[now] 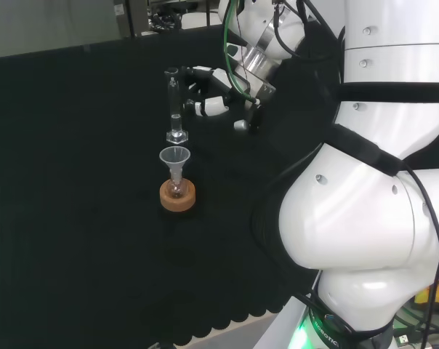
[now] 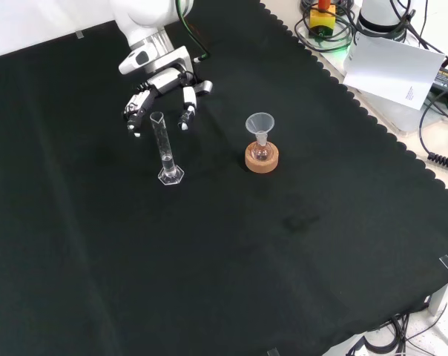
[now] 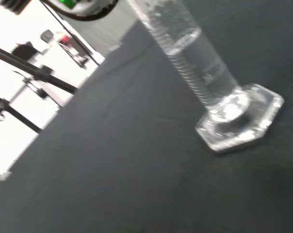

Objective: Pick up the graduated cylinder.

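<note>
The clear graduated cylinder (image 1: 175,109) stands upright on its hexagonal foot on the black cloth. In the front view the cylinder (image 2: 165,148) is just in front of the hand (image 2: 162,87). The hand's fingers hang relaxed and spread on either side of the cylinder's top, and I see no contact. In the head view the hand (image 1: 208,93) is right of the cylinder's upper part, with fingers reaching toward it. The wrist view brings the cylinder (image 3: 200,63) close, with its foot (image 3: 241,119) flat on the cloth.
A small flask with a clear funnel (image 1: 175,161) sits on a cork ring (image 1: 177,195) nearer than the cylinder in the head view. In the front view the cork ring (image 2: 262,158) is right of the cylinder. The arm's white links (image 1: 379,182) stand at the head view's right.
</note>
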